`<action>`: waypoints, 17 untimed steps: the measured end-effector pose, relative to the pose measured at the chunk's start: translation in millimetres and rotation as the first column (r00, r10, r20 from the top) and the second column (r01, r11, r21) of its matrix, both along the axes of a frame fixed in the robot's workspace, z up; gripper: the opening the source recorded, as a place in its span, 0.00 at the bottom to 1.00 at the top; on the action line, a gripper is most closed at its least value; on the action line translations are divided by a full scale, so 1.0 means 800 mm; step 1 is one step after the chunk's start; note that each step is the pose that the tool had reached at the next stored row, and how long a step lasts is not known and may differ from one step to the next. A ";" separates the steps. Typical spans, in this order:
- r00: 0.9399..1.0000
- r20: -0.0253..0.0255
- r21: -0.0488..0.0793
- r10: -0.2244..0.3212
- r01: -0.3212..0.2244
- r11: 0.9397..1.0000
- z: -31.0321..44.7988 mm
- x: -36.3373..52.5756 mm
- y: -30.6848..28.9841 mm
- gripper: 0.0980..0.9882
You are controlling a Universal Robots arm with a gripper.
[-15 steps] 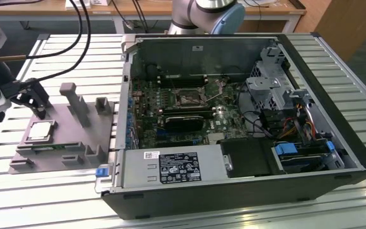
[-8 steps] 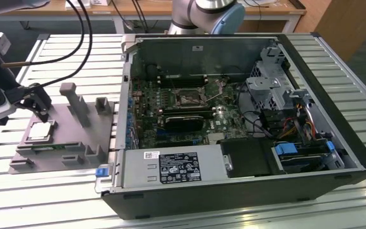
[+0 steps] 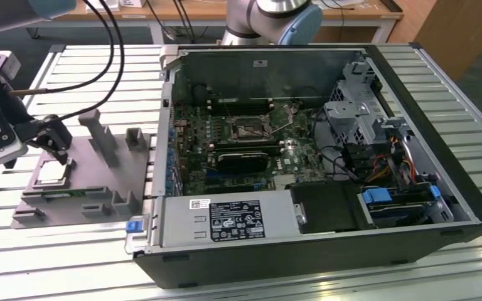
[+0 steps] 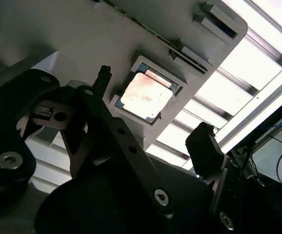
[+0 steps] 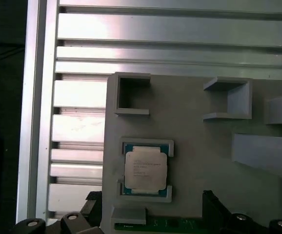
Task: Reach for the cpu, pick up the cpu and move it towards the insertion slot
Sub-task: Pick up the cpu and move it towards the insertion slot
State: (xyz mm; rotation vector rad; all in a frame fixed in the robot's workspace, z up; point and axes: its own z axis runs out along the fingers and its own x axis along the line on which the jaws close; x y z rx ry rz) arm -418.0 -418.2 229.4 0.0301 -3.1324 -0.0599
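- the claw (image 3: 57, 153) hangs low over a grey plate (image 3: 98, 188) at the exterior view's left, beside an open computer case (image 3: 308, 257).
- its 2 black fingers (image 4: 103, 78) are spread wide: the claw is released and grips nothing.
- the chip (image 3: 50, 176) lies flat on the grey plate, silvery top up, directly under the claw.
- in the first wrist view the chip (image 5: 146, 169) sits in a shallow square seat, with 1 raised grey bracket at each of 2 opposite edges.
- in both wrist views the chip lies between the 2 fingers with a clear gap on each side; neither finger touches it.
- in the exterior view the fingertips are near the chip; whether they touch the plate cannot be told.
- the socket (image 3: 248, 128), a small square with a dark centre and a silver frame, sits on the green board (image 3: 224, 157) inside the case, well apart from the chip and the claw, toward the exterior view's right.
- several upright grey blocks (image 3: 103, 141) stand on the plate, and a thin green strip (image 5: 155, 224) stands in holders in from the plate's edge, just beside the chip's seat.
- plate and case rest on a slatted metal table (image 3: 57, 269).
- black cables (image 3: 98, 63) hang in loops above the plate.
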 end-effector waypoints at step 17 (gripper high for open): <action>0.999 0.001 0.000 -0.035 0.035 0.999 -0.0349 -0.003 0.0098 0.89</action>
